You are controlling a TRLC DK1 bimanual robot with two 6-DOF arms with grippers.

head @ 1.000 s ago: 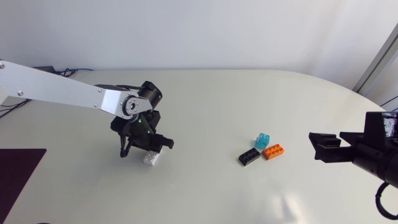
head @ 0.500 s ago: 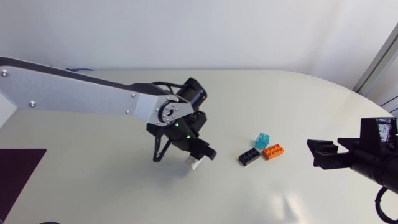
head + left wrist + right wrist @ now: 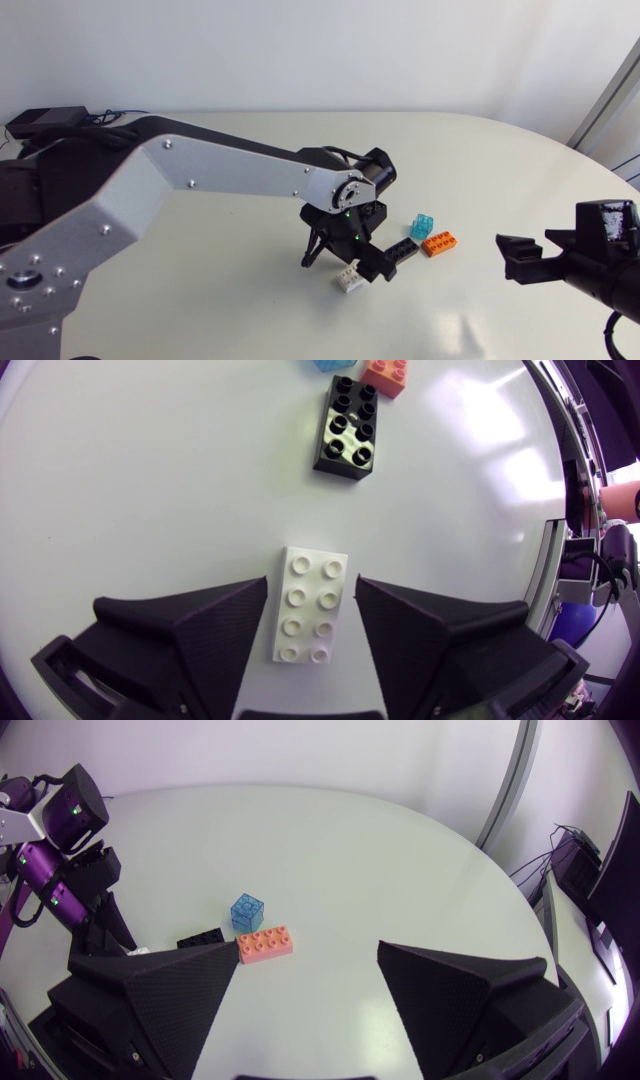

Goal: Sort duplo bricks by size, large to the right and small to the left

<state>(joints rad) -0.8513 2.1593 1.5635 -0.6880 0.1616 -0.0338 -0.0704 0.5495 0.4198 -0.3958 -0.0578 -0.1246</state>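
A white two-by-four brick [image 3: 349,281] lies flat on the table, just left of the other bricks. My left gripper [image 3: 357,268] stands over it, open; in the left wrist view the brick [image 3: 311,604] lies between the fingers [image 3: 215,622] with a small gap on each side. Ahead of it sit a black brick [image 3: 348,428], an orange brick [image 3: 386,374] and a small clear blue brick [image 3: 328,364]. My right gripper [image 3: 520,258] hovers open at the right, apart from the black [image 3: 203,937], orange [image 3: 265,944] and blue [image 3: 248,911] bricks.
My left arm [image 3: 200,175] stretches low across the left half of the white table [image 3: 200,290] to its middle. The three bricks are clustered right of centre [image 3: 424,240]. A black box [image 3: 38,118] with cables sits at the far left edge.
My left arm carried the white brick rightward from the table's left part to beside the black brick, set it down and opened its fingers. The right arm barely moved.
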